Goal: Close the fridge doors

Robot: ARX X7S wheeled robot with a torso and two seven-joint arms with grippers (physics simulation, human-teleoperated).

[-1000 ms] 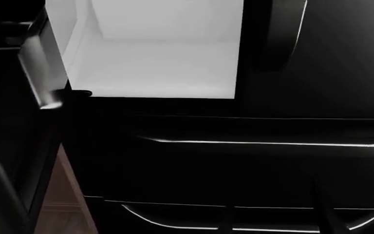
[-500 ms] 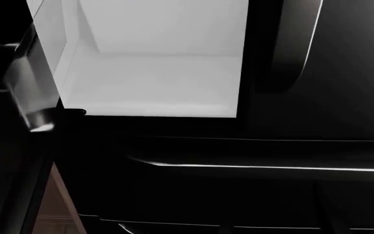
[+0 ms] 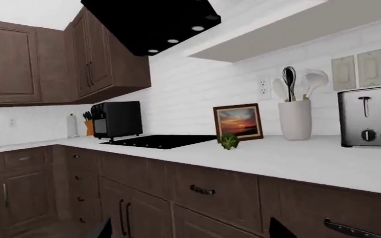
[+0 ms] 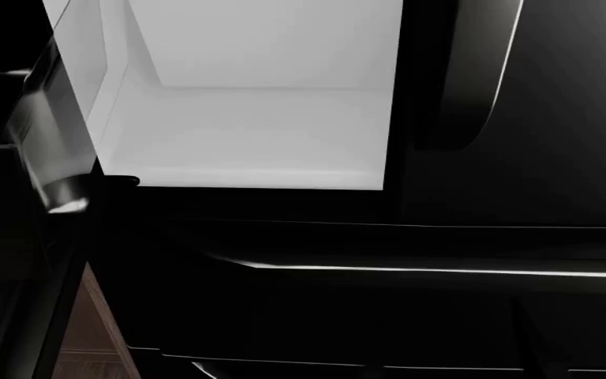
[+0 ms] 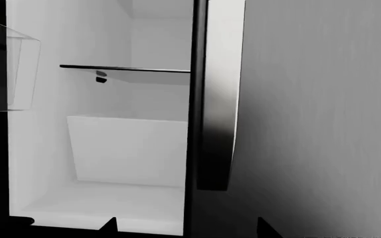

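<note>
The left of the fridge doors [image 4: 56, 142] stands swung out at the left edge of the head view, and the white fridge interior [image 4: 250, 118] is exposed. The right door [image 4: 555, 118] lies flush, its long curved handle [image 4: 492, 71] running down beside the opening. In the right wrist view, that door [image 5: 316, 124] and handle [image 5: 217, 99] are close ahead, and the left door's clear bin [image 5: 8, 74] shows. My right gripper [image 5: 187, 229] is open in front of the opening's edge, holding nothing. My left gripper [image 3: 189, 230] is open, facing kitchen cabinets away from the fridge.
Below the opening runs a wide black drawer with a horizontal handle [image 4: 419, 271]. Wood floor [image 4: 98, 332] shows under the open door. A shelf [image 5: 124, 68] crosses the fridge interior. The left wrist view shows a white counter [image 3: 296, 163] with a toaster [image 3: 370, 116], utensil crock [image 3: 295, 119] and picture frame [image 3: 237, 122].
The head view shifted a second ago, so the fridge opening and drawer handle sit lower in frame. Nothing has moved in the last half second.
</note>
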